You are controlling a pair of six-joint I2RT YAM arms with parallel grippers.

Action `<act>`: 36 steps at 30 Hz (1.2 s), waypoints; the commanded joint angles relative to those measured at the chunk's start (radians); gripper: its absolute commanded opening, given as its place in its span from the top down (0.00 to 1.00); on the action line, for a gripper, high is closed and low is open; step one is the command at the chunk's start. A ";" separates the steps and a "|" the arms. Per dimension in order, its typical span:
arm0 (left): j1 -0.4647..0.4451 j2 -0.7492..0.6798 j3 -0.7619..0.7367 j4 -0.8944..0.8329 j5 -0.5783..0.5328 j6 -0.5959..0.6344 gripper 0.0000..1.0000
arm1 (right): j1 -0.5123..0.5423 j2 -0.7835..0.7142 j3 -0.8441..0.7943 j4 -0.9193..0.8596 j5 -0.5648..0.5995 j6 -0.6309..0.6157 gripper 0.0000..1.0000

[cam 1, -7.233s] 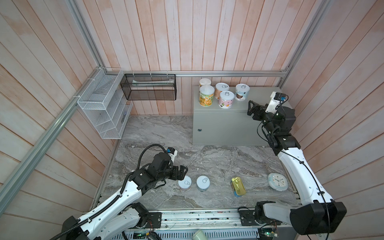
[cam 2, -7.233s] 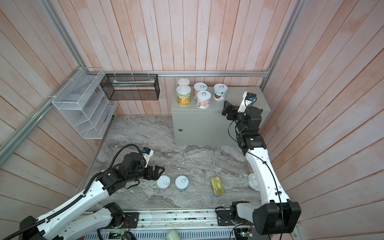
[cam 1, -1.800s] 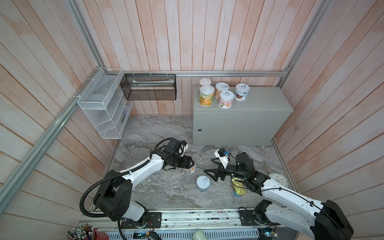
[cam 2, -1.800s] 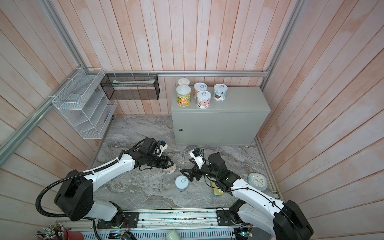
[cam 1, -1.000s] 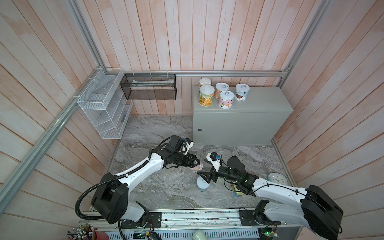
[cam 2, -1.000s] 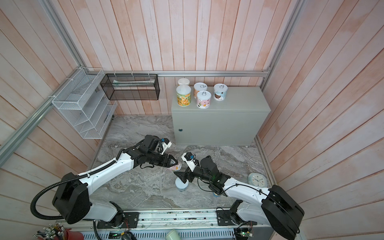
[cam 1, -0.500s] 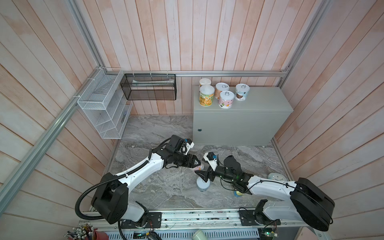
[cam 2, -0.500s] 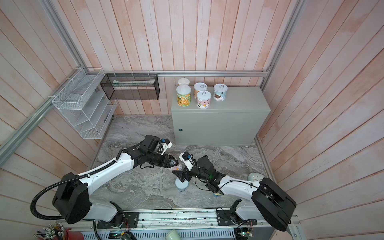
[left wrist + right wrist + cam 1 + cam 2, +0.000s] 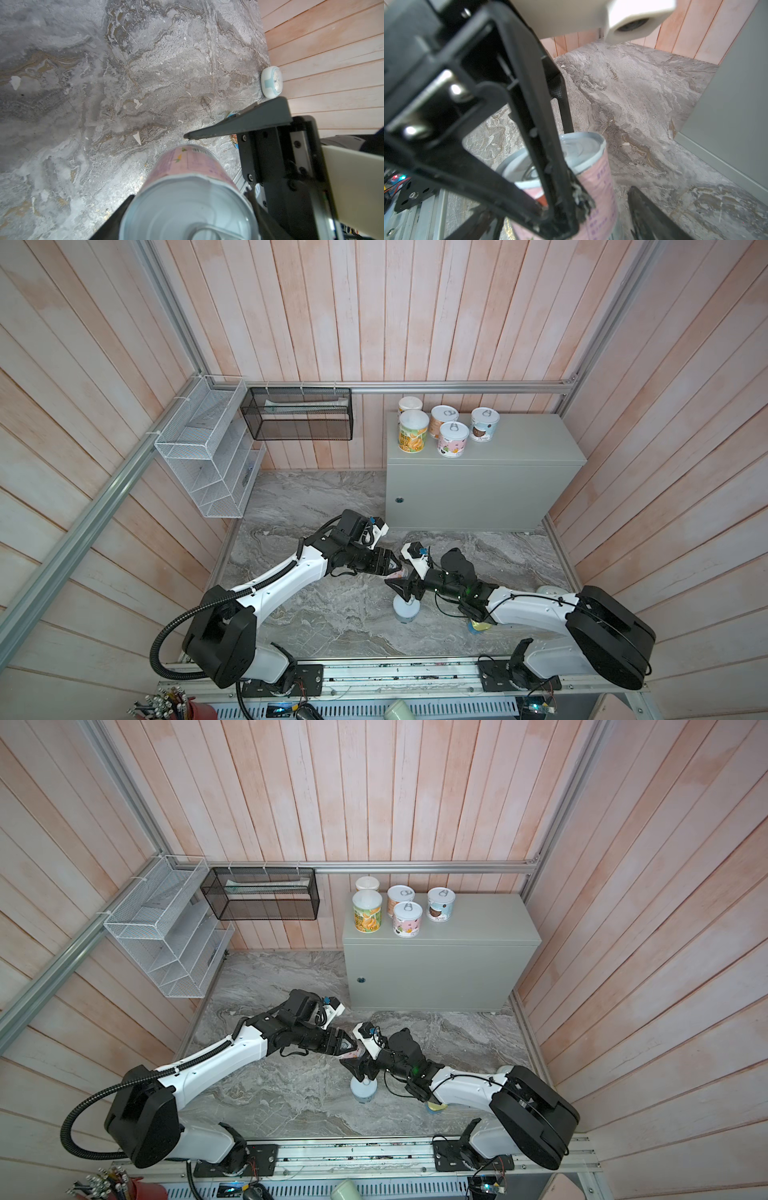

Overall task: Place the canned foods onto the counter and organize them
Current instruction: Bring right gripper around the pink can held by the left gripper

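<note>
In the middle of the frame, the left gripper [image 9: 390, 568] holds a pink can [image 9: 397, 573], and the right gripper [image 9: 400, 589] waits just beside it, jaws wide apart. A pale can [image 9: 405, 611] stands just below them. On the counter [image 9: 532, 439], upper middle, stand five cans [image 9: 453, 440].

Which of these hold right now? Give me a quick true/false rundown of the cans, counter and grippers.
1. Five cans stand on the counter. True.
2. The left gripper is empty. False: it is shut on a pink can.
3. A pale can stands on the floor. True.
4. The right gripper grips the clock. False: it is open at the pink can.
5. The cans fill the counter's right end. False: they cluster at its left rear corner.
</note>
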 commanded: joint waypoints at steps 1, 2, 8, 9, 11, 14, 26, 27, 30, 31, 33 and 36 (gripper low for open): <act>0.001 -0.015 0.052 0.029 0.047 0.006 0.44 | 0.007 0.016 0.032 0.025 0.007 -0.007 0.11; 0.000 -0.014 0.052 0.028 0.048 0.004 0.44 | 0.009 0.016 0.033 0.025 0.009 -0.008 0.11; 0.001 -0.014 0.053 0.031 0.054 -0.001 0.44 | 0.008 0.024 0.018 0.059 0.061 0.005 0.11; 0.001 -0.015 0.053 0.032 0.056 -0.004 0.44 | 0.008 0.027 0.020 0.060 0.064 0.003 0.11; 0.001 -0.021 0.049 0.035 0.058 -0.006 0.44 | 0.008 0.030 0.024 0.061 0.066 0.006 0.12; 0.000 -0.021 0.047 0.032 0.055 -0.007 0.44 | 0.009 0.035 0.032 0.063 0.066 0.005 0.12; -0.006 -0.005 0.019 0.057 0.076 -0.025 0.44 | 0.010 0.067 0.052 0.084 0.072 -0.006 0.11; -0.007 -0.002 0.021 0.055 0.075 -0.024 0.45 | 0.008 0.067 0.053 0.082 0.074 -0.009 0.10; -0.010 0.006 0.017 0.057 0.077 -0.024 0.45 | 0.011 0.068 0.057 0.072 0.079 -0.020 0.08; -0.011 0.010 0.016 0.058 0.078 -0.024 0.44 | 0.010 0.069 0.056 0.067 0.083 -0.022 0.08; -0.013 0.014 0.018 0.057 0.079 -0.023 0.45 | 0.009 0.071 0.061 0.057 0.088 -0.033 0.08; -0.013 0.024 0.029 0.038 0.081 -0.009 0.44 | 0.022 0.069 0.060 0.039 0.091 -0.072 0.07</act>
